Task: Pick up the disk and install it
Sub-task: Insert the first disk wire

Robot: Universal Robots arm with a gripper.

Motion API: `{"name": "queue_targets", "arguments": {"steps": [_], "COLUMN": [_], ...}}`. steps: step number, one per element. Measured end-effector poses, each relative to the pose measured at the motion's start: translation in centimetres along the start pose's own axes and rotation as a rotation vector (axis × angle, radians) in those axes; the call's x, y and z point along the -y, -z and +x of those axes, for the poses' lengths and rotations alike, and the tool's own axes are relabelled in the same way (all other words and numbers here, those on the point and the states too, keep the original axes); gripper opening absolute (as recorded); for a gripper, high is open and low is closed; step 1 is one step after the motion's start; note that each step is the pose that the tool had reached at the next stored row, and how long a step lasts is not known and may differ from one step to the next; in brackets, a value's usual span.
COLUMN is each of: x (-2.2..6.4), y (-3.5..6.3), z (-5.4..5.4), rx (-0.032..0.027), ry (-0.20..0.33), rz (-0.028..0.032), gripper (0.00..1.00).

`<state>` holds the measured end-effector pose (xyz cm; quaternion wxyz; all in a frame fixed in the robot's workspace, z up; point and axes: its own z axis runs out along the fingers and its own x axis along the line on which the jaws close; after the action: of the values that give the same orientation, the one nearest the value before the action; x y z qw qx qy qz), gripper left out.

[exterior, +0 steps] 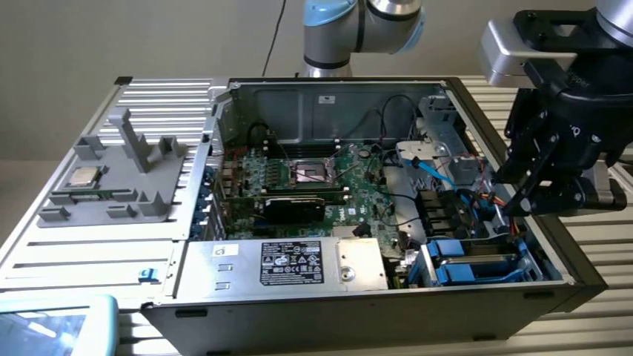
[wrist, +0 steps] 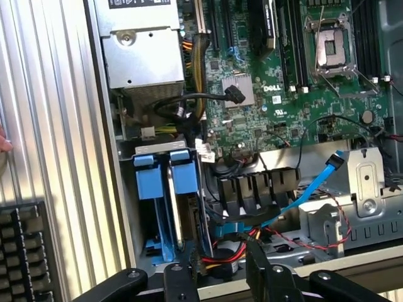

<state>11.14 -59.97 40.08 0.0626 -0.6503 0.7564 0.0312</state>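
The disk [wrist: 178, 217] stands on edge in the drive bay at the corner of the open computer case, its thin silver side showing between two bright blue carrier tabs [wrist: 161, 181]. In the exterior view the blue carrier [exterior: 473, 261] sits at the case's near corner, toward the exterior view's right. My gripper [exterior: 522, 199] hangs just above the case's wall on that side, over the bay. My gripper [wrist: 217, 267] is open, its two black fingers [wrist: 263, 272] apart with only cables behind the gap. It holds nothing.
A silver power supply box [exterior: 296, 263] lies next to the bay, with the green motherboard [exterior: 307, 185] behind it. A blue cable [wrist: 315, 185] and red wires [wrist: 227, 251] run close to the fingers. A grey fixture with a CPU chip [exterior: 82, 176] sits outside the case. A keyboard [wrist: 25, 251] is nearby.
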Motion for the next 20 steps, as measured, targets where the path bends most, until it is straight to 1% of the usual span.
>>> {"name": "queue_targets", "arguments": {"steps": [2,5,10,14,16,17,18,20], "x": [0.04,0.19,0.86,1.07,1.11,1.16,1.20,1.33], "y": [-0.07,-0.14,-0.24,-0.34,-0.39,-0.42,-0.45,-0.49], "z": [0.0,0.0,-0.1,-0.1,-0.1,0.0,0.2,0.6], "rx": [0.0035,0.0046,0.0059,0.0080,0.0097,0.0116,0.0150,0.0270], "ry": [0.017,0.046,0.088,0.134,0.147,0.149,0.149,0.149], "rz": [-0.0028,-0.0069,-0.0127,-0.0191,-0.0210,-0.0215,-0.0221,-0.0237], "gripper": [0.44,0.44,0.44,0.44,0.44,0.44,0.44,0.44]}}
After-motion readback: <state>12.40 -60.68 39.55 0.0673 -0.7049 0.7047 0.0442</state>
